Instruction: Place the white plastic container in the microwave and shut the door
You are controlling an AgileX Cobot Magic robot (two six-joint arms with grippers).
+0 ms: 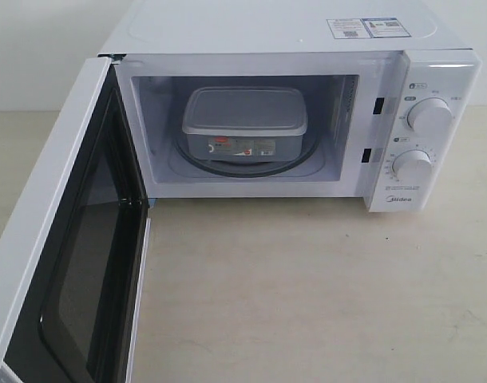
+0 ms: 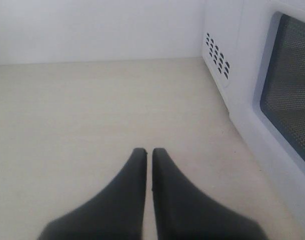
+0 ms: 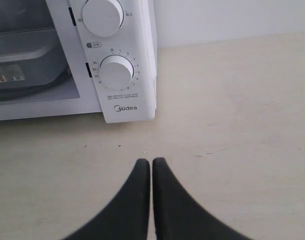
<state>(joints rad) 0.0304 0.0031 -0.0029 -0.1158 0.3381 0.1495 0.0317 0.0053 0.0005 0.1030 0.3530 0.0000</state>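
The white plastic container (image 1: 244, 124) sits on the glass turntable inside the white microwave (image 1: 283, 36), its red-and-white label facing out. Part of the container (image 3: 27, 60) also shows in the right wrist view, beside the dial panel. The door (image 1: 60, 239) stands wide open at the left, dark window inward. In the left wrist view the door's outer face (image 2: 287, 95) is close by, and my left gripper (image 2: 149, 151) is shut and empty over the table beside it. My right gripper (image 3: 151, 161) is shut and empty, in front of the Midea dial panel (image 3: 117, 72). Neither gripper appears in the exterior view.
A pale wooden table (image 1: 323, 287) stretches in front of the microwave. Two round dials (image 1: 429, 114) sit on the right panel. Stickers (image 1: 367, 28) lie on the microwave's top. A white wall (image 2: 92, 30) stands behind.
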